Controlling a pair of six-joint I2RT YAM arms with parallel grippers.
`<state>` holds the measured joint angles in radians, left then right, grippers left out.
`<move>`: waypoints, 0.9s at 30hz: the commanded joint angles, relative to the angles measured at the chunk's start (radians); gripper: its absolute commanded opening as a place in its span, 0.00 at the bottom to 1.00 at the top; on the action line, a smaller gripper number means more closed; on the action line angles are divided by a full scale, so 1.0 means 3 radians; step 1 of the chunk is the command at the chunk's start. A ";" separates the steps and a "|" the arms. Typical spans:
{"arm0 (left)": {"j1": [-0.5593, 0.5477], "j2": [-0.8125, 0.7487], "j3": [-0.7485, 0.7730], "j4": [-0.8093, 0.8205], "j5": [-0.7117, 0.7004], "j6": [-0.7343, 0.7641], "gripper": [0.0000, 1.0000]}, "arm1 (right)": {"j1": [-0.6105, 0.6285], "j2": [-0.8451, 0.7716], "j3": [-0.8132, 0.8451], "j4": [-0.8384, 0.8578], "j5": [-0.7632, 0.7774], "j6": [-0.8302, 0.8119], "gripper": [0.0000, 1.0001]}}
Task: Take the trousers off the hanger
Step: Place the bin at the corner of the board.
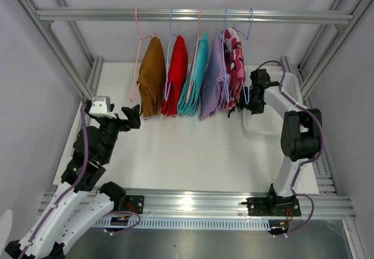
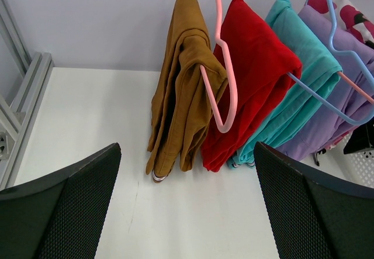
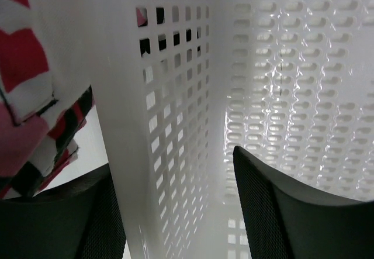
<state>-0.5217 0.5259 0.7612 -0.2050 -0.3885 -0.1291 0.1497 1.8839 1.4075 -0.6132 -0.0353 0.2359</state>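
Five trousers hang folded over wire hangers on the rail (image 1: 193,14): mustard-brown (image 1: 152,78), red (image 1: 176,75), teal (image 1: 196,75), lilac (image 1: 213,78), and pink camouflage (image 1: 235,60). My left gripper (image 1: 133,118) stands open well above the table, left of the mustard-brown pair (image 2: 184,83) and pointing at it, nothing between its fingers (image 2: 70,206). The red pair (image 2: 251,66) hangs on a light-blue hanger (image 2: 225,95). My right gripper (image 1: 248,98) is open beside the camouflage pair (image 3: 29,113), its jaws straddling the white basket's wall (image 3: 169,95) with a gap on the inner side.
The white perforated basket (image 1: 274,121) sits at the table's back right, under the right arm. Aluminium frame posts (image 1: 64,54) flank the table on both sides. The trousers' lower ends reach down near the table top (image 2: 175,212).
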 commanded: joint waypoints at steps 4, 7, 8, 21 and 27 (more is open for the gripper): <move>-0.0025 0.0016 0.0081 0.0080 -0.0004 0.0083 0.99 | -0.0059 -0.0317 0.0273 -0.0338 -0.0036 -0.0035 0.72; -0.0025 0.0016 0.0080 0.0080 -0.0009 0.0088 0.99 | -0.0075 -0.0475 0.0268 -0.0400 -0.0056 -0.0009 0.75; -0.0030 0.0016 0.0081 0.0080 -0.0004 0.0088 0.99 | -0.0070 -0.0517 0.0268 -0.0436 -0.0066 0.0006 0.76; -0.0020 0.0175 0.0167 -0.0032 -0.0126 0.0016 0.99 | 0.0399 -0.1621 -0.0017 -0.0896 0.1275 0.0558 0.87; -0.0020 0.0226 0.0208 -0.0078 -0.0290 -0.0127 0.99 | 0.0794 -0.2121 -0.0008 -0.1182 0.2187 0.0717 0.91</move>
<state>-0.5217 0.5842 0.7784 -0.2321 -0.4465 -0.1364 0.3519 1.3170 1.4044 -0.9047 0.4129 0.3996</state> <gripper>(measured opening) 0.994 0.908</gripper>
